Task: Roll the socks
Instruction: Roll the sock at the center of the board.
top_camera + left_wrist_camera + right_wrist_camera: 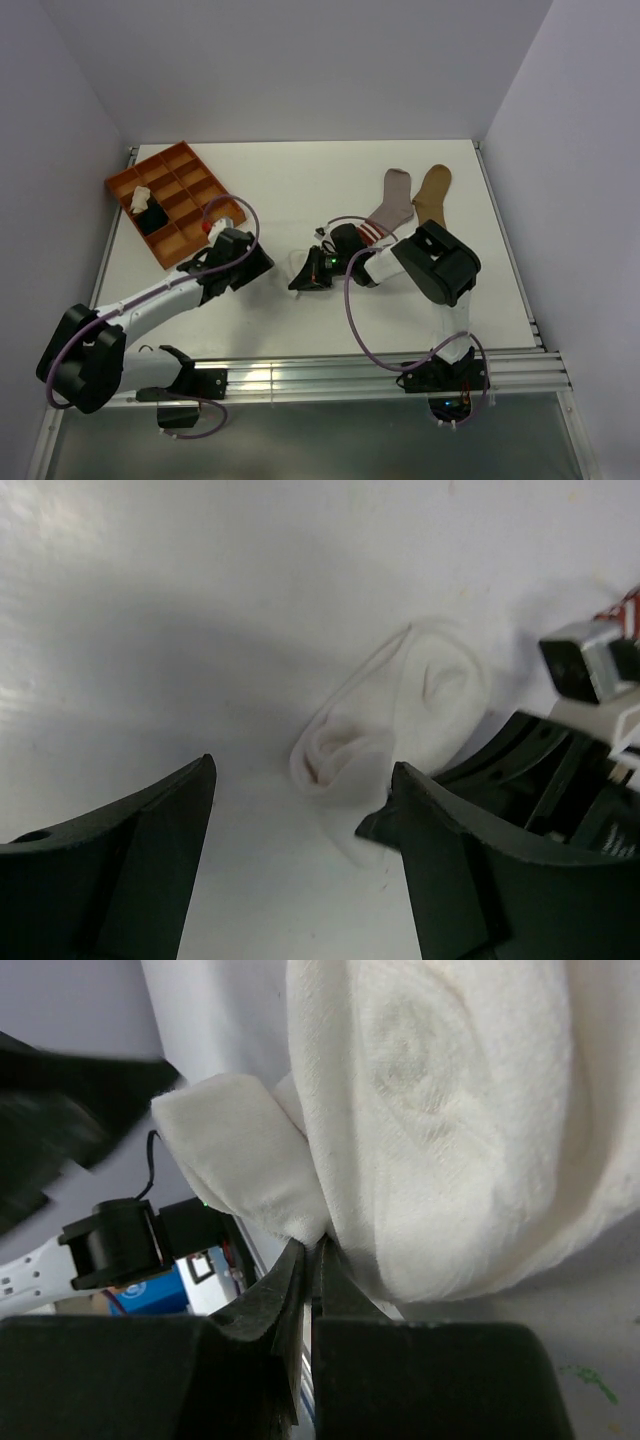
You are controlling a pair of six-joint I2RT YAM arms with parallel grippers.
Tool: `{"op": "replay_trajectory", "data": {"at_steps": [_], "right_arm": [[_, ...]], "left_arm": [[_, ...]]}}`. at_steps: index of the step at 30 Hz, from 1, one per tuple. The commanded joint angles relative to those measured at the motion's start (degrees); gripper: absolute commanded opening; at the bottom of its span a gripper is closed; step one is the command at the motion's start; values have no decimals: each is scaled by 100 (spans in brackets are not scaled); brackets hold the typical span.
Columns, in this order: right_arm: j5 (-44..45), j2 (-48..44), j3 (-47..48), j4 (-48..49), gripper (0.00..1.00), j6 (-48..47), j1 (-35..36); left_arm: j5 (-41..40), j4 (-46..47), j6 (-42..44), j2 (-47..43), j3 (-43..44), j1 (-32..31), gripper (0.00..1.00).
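Top external view showed the left arm (160, 295) stretched low and diagonally toward mid-table, while the right arm (437, 265) folded at its elbow and reached leftward to meet it. Behind them lay a flat grey sock (392, 205) with a red-striped cuff and a flat tan sock (432, 193), side by side. An orange compartment tray (190, 165) of rigid plastic held a cream sock (139, 196) and a black sock (153, 218) in neighbouring cells.

Left wrist view had the left gripper (300, 865) with its dark curved fingers spread wide, apart from the white sock (420, 705), a soft rolled bundle on the table ahead.

Right wrist view showed the right gripper (312, 1260) with fingers pressed together, pinching a fold of that fuzzy knit roll. A blue label (160, 1292) was too blurred to read.
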Motion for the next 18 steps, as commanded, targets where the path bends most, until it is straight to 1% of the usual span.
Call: {"op": "replay_trajectory", "data": {"at_steps": [1, 4, 5, 7, 13, 18], "right_arm": [[314, 438, -263, -648, 0, -31, 1], [279, 500, -246, -613, 0, 4, -16], [270, 517, -246, -613, 0, 4, -25], [252, 535, -237, -595, 0, 13, -25], [208, 561, -272, -499, 0, 48, -34], [156, 597, -263, -455, 0, 48, -34]], "left_arm": [[316, 685, -436, -229, -431, -279, 76], [439, 1072, -612, -273, -765, -384, 75], [448, 1335, -664, -221, -853, -428, 74], [396, 1495, -665, -142, -889, -455, 74], [369, 1654, -665, 394, -801, -464, 69], [369, 1584, -744, 781, -775, -464, 62]]}}
